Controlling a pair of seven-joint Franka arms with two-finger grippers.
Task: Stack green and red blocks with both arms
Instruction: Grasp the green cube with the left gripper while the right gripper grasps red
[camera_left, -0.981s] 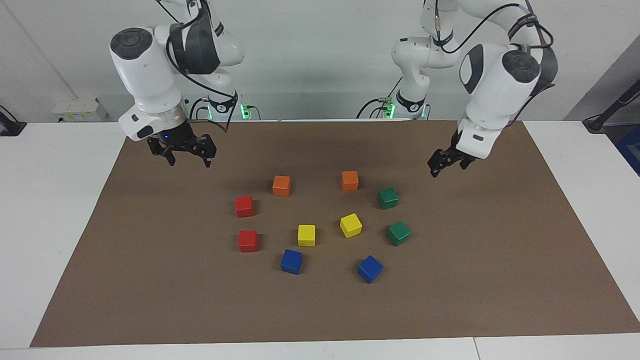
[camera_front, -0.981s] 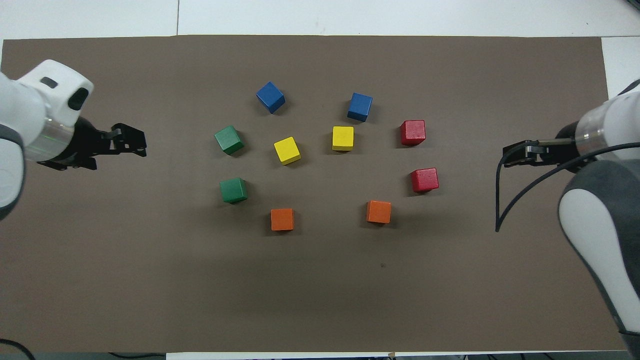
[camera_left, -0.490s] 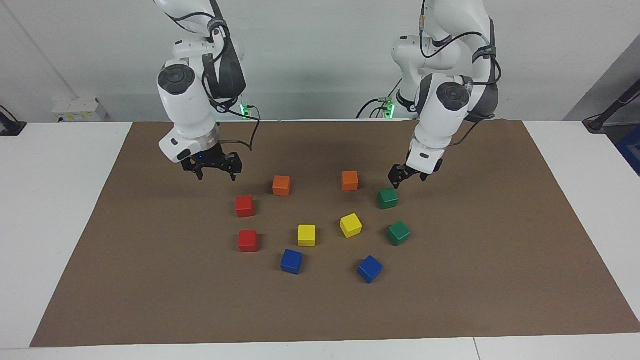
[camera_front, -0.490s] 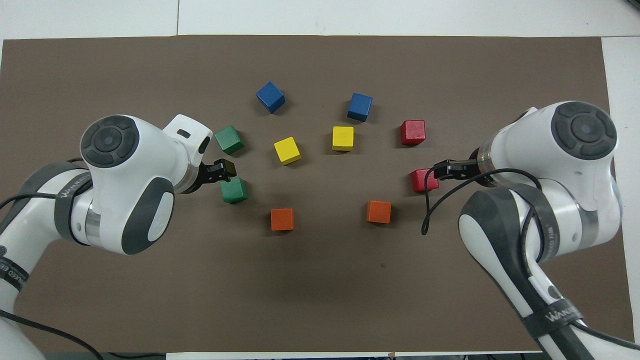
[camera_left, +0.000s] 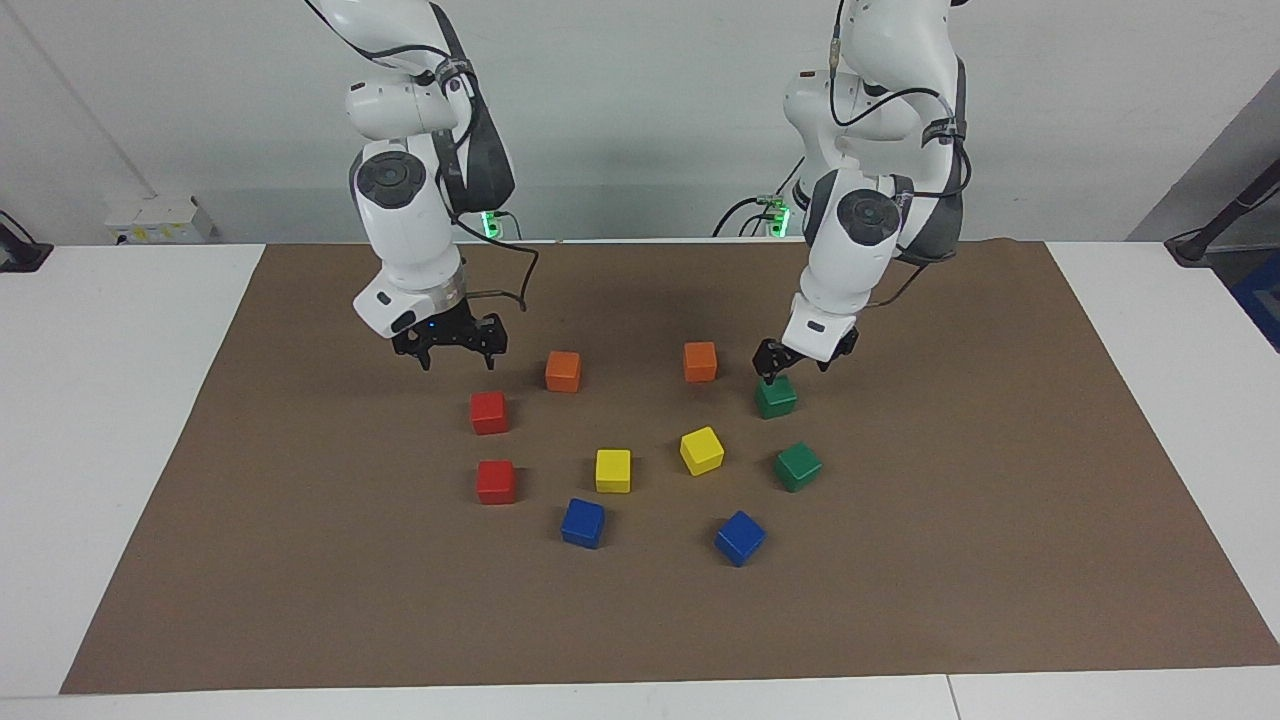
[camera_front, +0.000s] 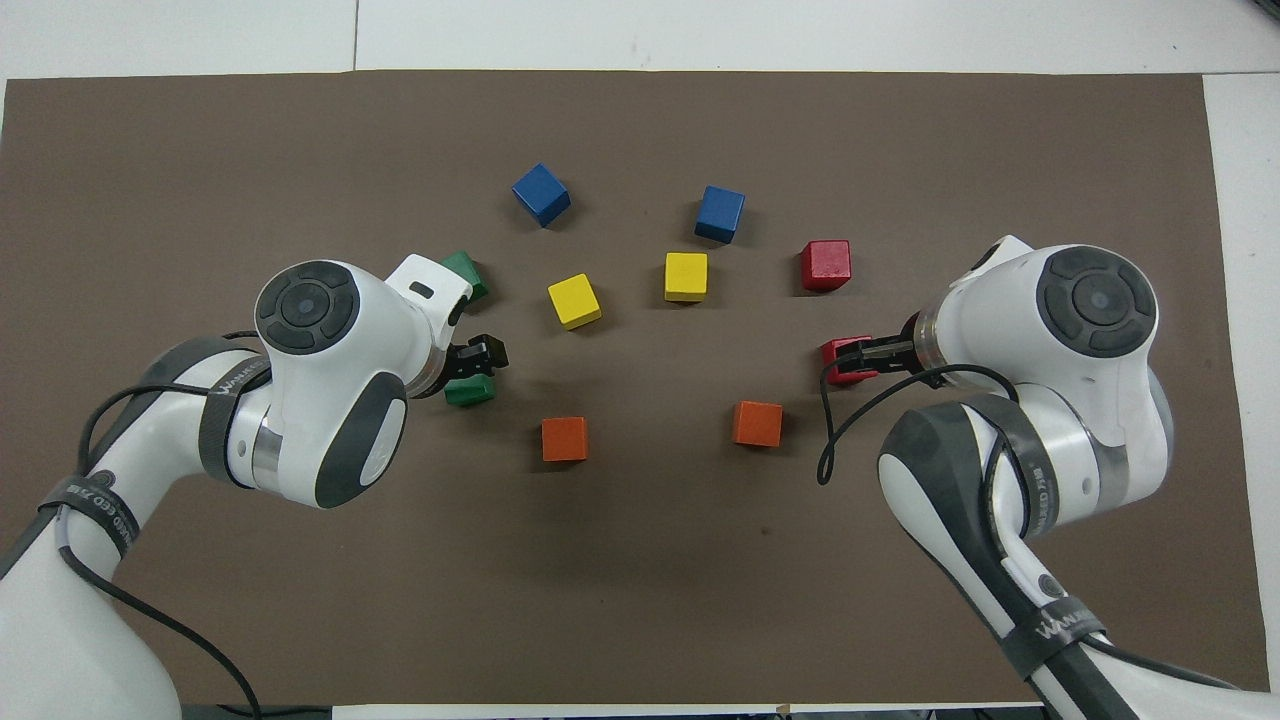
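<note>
Two red blocks lie toward the right arm's end of the brown mat, one (camera_left: 489, 412) nearer the robots than the other (camera_left: 496, 481). Two green blocks lie toward the left arm's end, one (camera_left: 776, 397) nearer than the other (camera_left: 797, 466). My right gripper (camera_left: 452, 347) hangs open over the nearer red block (camera_front: 836, 352), well above it. My left gripper (camera_left: 792, 362) is open just above the nearer green block (camera_front: 470, 392), its tips close to the block's top. In the overhead view the left wrist hides part of the farther green block (camera_front: 468, 270). Neither gripper holds anything.
Two orange cubes (camera_left: 563, 371) (camera_left: 700, 361) sit nearest the robots, between the two grippers. Two yellow cubes (camera_left: 613, 470) (camera_left: 701, 450) lie in the middle of the ring. Two blue cubes (camera_left: 583, 523) (camera_left: 739, 537) lie farthest out. The brown mat (camera_left: 960, 560) covers the white table.
Both arms have swung in from the mat's ends toward the ring of cubes and come lower. The left gripper now hangs over a green block, the right over a red one. No cube has moved.
</note>
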